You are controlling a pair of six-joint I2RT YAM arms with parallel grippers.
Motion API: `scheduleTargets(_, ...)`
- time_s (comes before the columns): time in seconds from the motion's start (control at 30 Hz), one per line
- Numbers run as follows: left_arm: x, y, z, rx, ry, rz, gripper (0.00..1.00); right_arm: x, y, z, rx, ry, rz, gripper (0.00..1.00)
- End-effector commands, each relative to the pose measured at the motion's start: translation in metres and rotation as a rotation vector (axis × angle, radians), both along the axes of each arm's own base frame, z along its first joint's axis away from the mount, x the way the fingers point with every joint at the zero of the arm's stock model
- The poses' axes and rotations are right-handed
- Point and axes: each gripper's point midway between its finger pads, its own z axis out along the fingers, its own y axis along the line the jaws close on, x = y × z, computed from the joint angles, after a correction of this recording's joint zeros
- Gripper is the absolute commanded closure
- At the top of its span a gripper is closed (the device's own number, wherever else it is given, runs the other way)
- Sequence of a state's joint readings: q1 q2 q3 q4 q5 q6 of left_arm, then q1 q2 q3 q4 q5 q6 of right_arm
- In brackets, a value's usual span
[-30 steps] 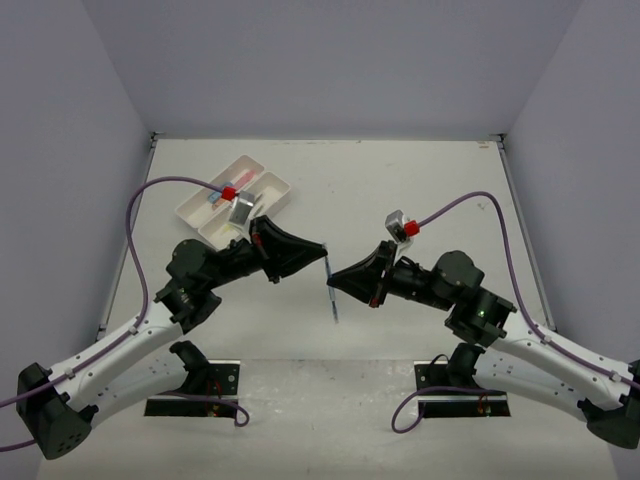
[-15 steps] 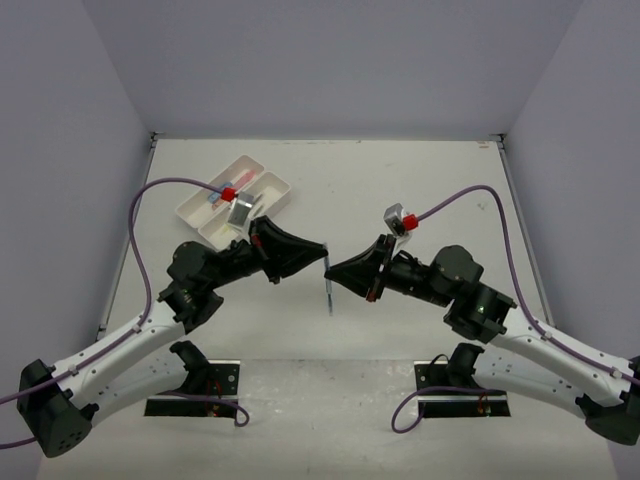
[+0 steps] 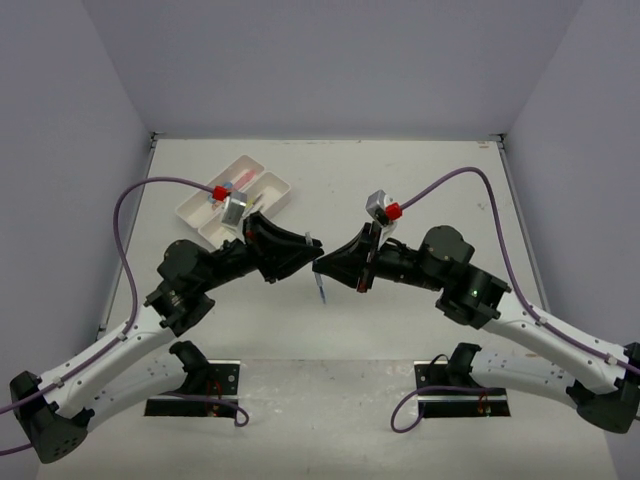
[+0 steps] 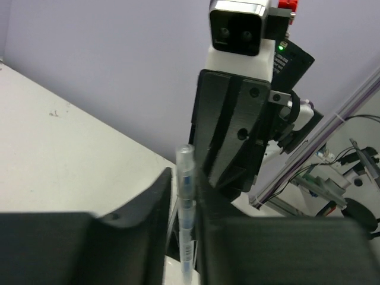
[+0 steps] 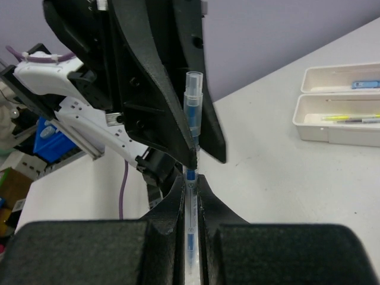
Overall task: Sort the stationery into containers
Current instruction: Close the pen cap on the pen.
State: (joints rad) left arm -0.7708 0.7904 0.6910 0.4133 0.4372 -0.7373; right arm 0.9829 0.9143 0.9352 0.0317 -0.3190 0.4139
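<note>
Right claw (image 5: 190, 181) was clamped on a thin blue-grey pen (image 5: 192, 110), held roughly upright over the middle of the table (image 3: 420, 190). Left claw (image 4: 181, 178) met it tip to tip, its fingers either side of the same pen; whether they pressed on it could not be told. Two white trays (image 3: 262, 168) lay side by side near the far left edge, well apart from both claws. Walls (image 3: 60, 150) bounded the left, far and right edges, all well away from the claws

pen (image 4: 185, 202) cut off at wrist views' bottom edge, contents of trays (image 3: 272, 188) too small overhead
</note>
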Motion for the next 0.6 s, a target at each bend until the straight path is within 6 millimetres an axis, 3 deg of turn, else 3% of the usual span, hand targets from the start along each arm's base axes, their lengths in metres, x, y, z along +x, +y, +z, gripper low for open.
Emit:
scheduleTargets(0.0,0.009,0.006,0.009,0.02,-0.018,0.071,0.9,-0.017,0.004,0.018,0.031,-0.055,0.102,1.0)
scheduleTargets(0.1,0.007,0.006,0.016,0.003,-0.034,0.063,1.0,-0.019,0.003,0.015,0.03,-0.054,0.107,1.0)
scheduleTargets(0.4,-0.006,0.004,0.023,-0.025,-0.051,-0.007,1.0,-0.017,0.002,0.014,0.062,-0.04,0.089,1.0)
scheduleTargets(0.57,-0.009,-0.001,0.017,-0.026,-0.033,-0.05,0.97,-0.01,-0.007,0.036,0.144,-0.064,0.022,1.0)
